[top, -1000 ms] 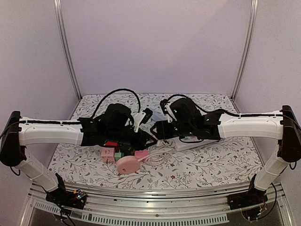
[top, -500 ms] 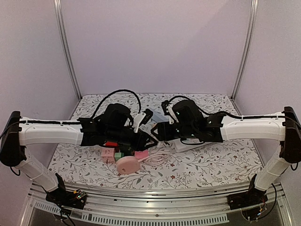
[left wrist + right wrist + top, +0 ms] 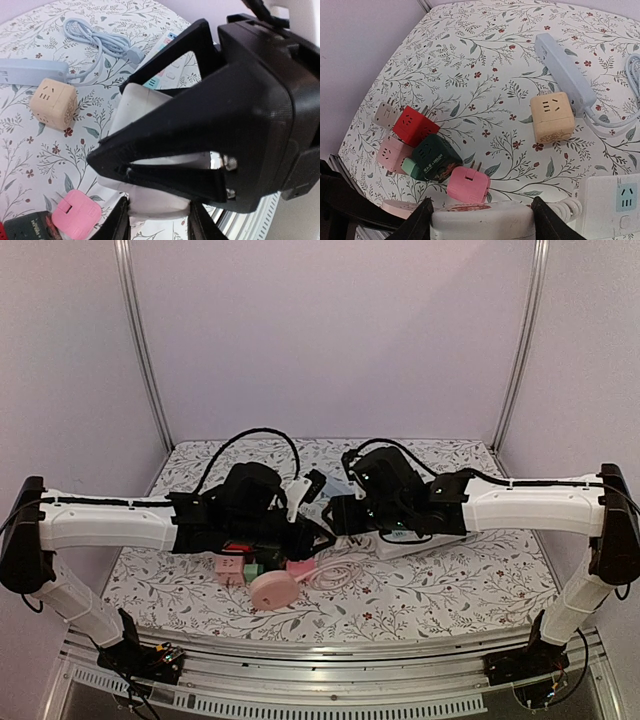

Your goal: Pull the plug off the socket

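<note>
1. The pulling-apart step is judged to be in hand. The left gripper [image 3: 159, 222] is clamped on a white socket block [image 3: 150, 200], and the right gripper [image 3: 481, 222] is closed round the white plug [image 3: 482, 216]. Which white part is plug and which is socket cannot be told for certain.
2. A straight, steady pull apart is called for next, with one part held fast so the joint is not twisted.
3. The plug is seen as a smooth, rounded white body. It is held between the two arms near the middle of the table [image 3: 485, 75], just beside a pink cube adapter [image 3: 467, 184].
</note>
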`<state>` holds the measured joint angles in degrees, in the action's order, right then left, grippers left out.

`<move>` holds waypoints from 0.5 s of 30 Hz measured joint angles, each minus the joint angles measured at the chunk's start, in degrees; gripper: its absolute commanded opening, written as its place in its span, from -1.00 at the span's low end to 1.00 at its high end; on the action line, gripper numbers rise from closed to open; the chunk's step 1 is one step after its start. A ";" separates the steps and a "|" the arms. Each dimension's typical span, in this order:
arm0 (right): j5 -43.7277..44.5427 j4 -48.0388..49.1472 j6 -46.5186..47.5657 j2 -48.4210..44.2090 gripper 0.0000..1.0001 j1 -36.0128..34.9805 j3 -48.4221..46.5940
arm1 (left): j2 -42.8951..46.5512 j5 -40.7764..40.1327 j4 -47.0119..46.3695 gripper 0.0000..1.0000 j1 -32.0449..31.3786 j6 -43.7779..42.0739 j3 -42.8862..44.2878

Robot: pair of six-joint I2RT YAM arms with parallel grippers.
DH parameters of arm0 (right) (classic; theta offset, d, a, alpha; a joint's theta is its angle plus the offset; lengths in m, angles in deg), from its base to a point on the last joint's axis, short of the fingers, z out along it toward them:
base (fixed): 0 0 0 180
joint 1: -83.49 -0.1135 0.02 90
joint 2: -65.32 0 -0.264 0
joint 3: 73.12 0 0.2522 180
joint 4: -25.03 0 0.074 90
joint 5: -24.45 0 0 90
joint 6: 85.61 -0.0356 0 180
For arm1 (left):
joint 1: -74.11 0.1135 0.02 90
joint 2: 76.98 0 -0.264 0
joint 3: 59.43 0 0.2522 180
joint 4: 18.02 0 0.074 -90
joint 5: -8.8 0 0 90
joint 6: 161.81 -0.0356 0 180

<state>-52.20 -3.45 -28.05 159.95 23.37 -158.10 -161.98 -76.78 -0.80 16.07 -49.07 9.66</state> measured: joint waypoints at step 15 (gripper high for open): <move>-8.00 8.81 5.09 -2.12 -0.64 0.98 6.25 | 0.87 8.09 -3.19 -1.00 2.89 2.45 -2.93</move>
<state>-60.20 5.36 -22.96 157.83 24.35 -151.85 -161.10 -68.69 -3.99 18.96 -46.62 6.73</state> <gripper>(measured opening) 0.594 0.333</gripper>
